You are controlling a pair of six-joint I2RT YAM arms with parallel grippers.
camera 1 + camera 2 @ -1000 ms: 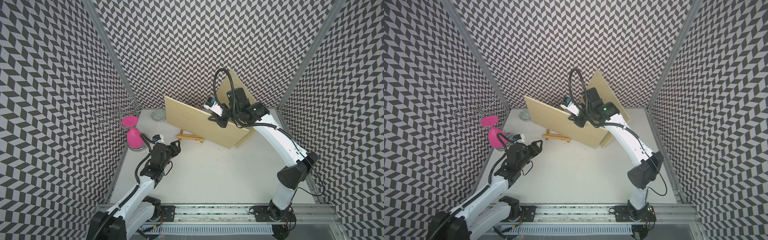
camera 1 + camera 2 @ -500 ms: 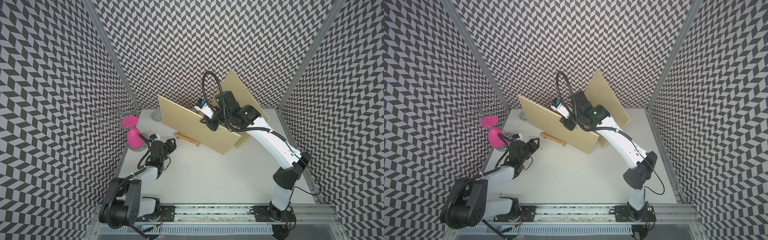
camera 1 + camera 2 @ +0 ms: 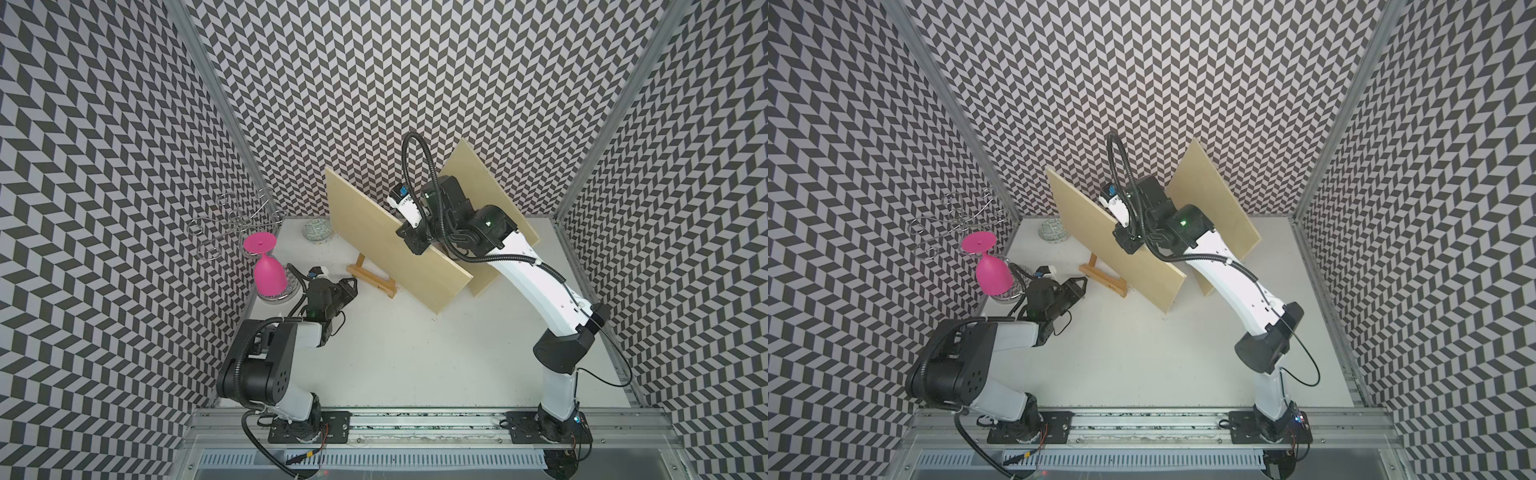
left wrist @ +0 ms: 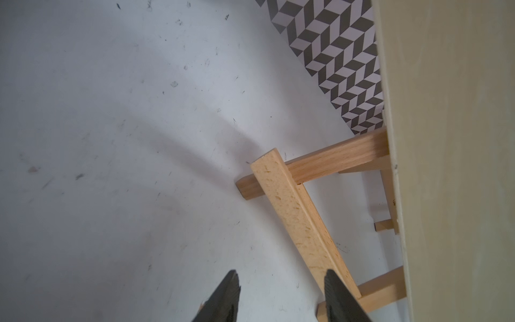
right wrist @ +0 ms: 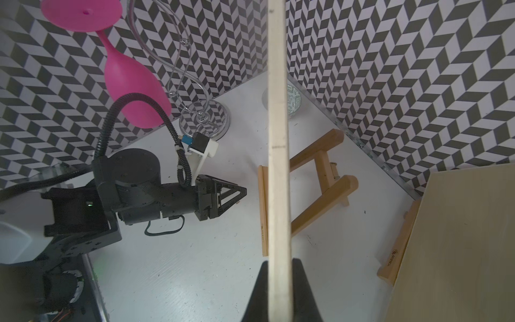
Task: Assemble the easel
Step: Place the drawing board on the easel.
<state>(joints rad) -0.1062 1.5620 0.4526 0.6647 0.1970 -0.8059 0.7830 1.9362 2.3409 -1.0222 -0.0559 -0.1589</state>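
Black left claw (image 3: 350, 286) part-open, empty, just beside the small wooden easel (image 3: 371, 277) on the counter (image 3: 395, 365). Pale board (image 3: 374, 232) tilted above the easel, clamped by its edge in the right claw (image 3: 410, 239), not yet seated. Judged: seating the board on the ledge remains.

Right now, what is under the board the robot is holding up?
A small wooden easel sits on the table under the board. Its front bar and one leg poke out; the board covers the rest from above.
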